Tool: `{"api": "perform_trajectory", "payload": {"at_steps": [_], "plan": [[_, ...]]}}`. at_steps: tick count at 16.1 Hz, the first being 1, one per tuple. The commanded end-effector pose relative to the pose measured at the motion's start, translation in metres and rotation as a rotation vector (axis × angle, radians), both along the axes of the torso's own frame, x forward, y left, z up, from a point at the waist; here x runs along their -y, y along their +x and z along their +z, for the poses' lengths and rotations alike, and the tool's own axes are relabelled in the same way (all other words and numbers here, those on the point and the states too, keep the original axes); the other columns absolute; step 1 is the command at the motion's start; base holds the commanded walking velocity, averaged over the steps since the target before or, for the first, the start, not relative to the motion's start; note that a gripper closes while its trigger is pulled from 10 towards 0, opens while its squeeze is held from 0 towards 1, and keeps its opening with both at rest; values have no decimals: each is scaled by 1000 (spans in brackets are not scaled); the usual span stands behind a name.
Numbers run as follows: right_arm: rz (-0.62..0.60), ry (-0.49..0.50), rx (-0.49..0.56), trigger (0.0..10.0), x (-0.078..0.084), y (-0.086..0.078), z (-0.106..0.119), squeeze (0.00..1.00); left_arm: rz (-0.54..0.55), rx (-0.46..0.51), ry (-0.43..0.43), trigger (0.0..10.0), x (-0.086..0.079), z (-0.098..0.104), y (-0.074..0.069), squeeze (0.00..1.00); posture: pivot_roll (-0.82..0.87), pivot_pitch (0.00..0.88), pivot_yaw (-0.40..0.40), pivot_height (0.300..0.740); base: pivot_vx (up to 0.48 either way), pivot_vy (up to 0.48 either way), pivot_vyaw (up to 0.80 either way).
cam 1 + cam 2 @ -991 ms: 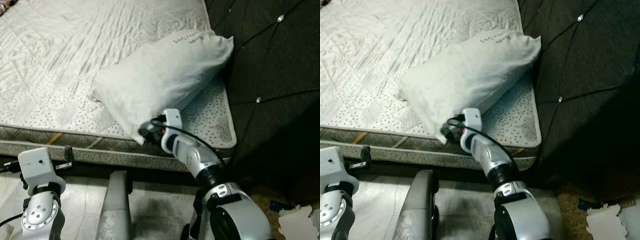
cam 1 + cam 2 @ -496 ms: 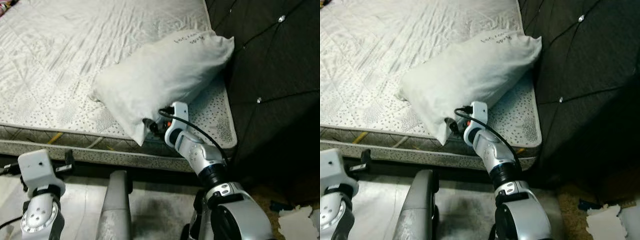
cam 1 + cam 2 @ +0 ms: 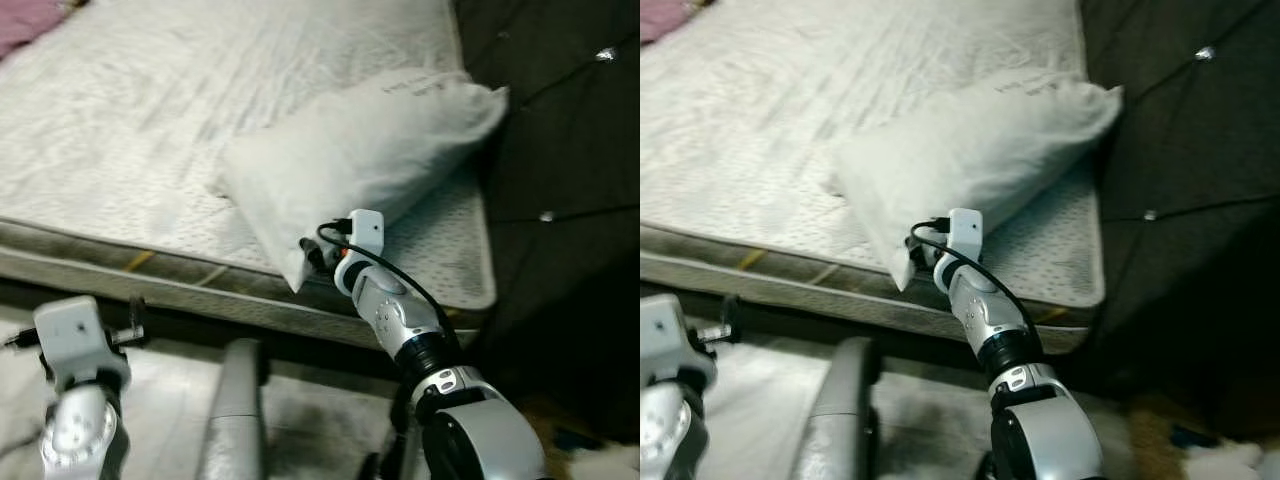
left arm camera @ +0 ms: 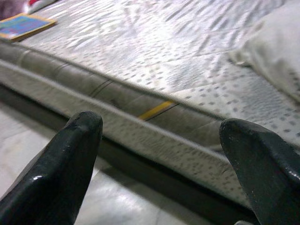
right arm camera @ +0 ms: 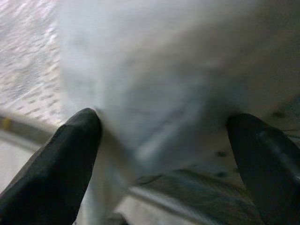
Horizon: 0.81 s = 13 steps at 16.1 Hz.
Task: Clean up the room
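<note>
Pale grey quilted mattress [image 3: 150, 130], bearing the large white stuffed pillow [image 3: 360, 150] near its head corner beside the dark tufted headboard [image 3: 570, 150]; the pillow's long axis runs diagonally from that headboard down toward the mattress edge; right gripper [image 5: 161, 140], fingers spread, straddles the pillow's lowest corner, directly ahead and touching; left gripper [image 4: 161, 140], released and empty, hangs low beside the mattress, well apart; right arm nearer.
</note>
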State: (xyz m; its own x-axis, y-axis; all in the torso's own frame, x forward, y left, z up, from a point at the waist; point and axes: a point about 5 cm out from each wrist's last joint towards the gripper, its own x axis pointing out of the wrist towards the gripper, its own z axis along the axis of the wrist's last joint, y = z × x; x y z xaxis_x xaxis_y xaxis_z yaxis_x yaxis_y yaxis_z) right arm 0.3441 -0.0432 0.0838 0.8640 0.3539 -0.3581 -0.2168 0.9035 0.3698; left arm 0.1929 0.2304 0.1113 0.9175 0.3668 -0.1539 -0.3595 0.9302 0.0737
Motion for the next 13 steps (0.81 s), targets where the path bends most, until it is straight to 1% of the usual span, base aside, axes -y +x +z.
{"api": "perform_trajectory", "payload": {"at_steps": [1, 3, 4, 5, 9, 13], "plan": [[109, 136, -6, 10000, -75, -14, 24, 0, 9, -30, 3, 10000, -2, -4, -2, 0, 363, 96, -45, 571, 0, 0, 0], [101, 94, -17, 10000, -79, -13, 24, 0, 11, -33, 3, 10000, -2, -4, -4, 0, 366, 96, -48, 571, 0, 0, 0], [106, 70, -31, 8745, -81, -15, 22, 0, 14, -34, 2, 10000, -2, -5, -4, 0, 366, 96, -48, 571, 0, 0, 0], [111, 77, -51, 0, -85, -18, 20, 0, 19, -32, 1, 10000, -1, -4, -5, 0, 370, 97, -53, 571, 0, 0, 0], [121, 93, -72, 0, -92, -20, 20, 0, 30, -29, 0, 10000, -2, -3, -5, 0, 371, 99, -60, 571, 0, 0, 0], [103, 93, -85, 0, -87, -17, 19, 0, 27, -23, -2, 10000, 0, -3, -1, 0, 361, 92, -58, 571, 0, 0, 0]]}}
